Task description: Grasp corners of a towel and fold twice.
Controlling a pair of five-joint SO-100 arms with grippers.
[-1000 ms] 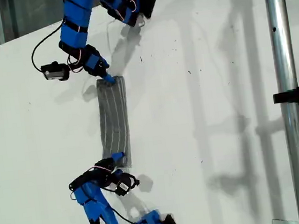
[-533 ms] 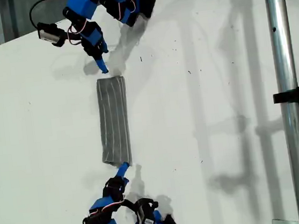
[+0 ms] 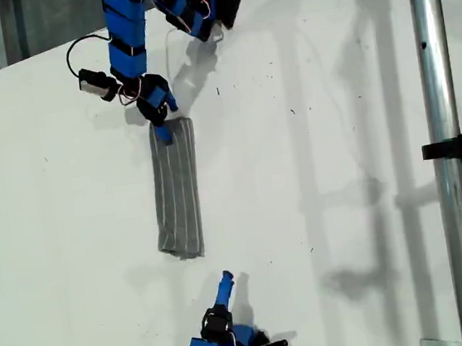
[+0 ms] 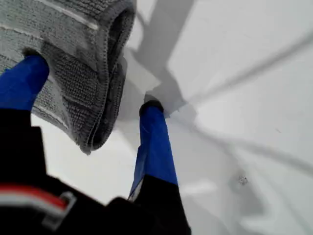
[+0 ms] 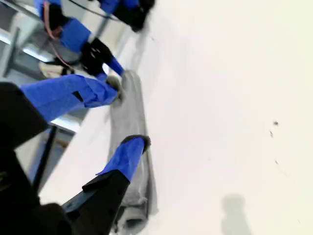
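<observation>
The white counter fills most of the exterior view, tilted in frame, with its far edge running along the top left and its near edge along the bottom left. To the exterior view's right of the cloth it is bare and wide open as far as the upright metal pole near the right side of that view.

The towel lies left of centre in the exterior view as a long narrow folded strip, pale stripes running lengthwise, flat on the counter and well inside its edges.

At the strip's upper end in the exterior view sits my first claw. Its wrist view shows the jaws spread wide: one fingertip presses on the folded grey layers of the corner, the other rests on bare counter beside the fold, so nothing is pinched. Half a second ago this claw hung above the end, clear of the cloth; it has since come down onto it.

My second claw is near the bottom edge of the exterior view, apart from the strip's lower end, jaws parted and holding nothing. Half a second ago it was touching that end; it has since drawn back. The strip has not shifted.
</observation>
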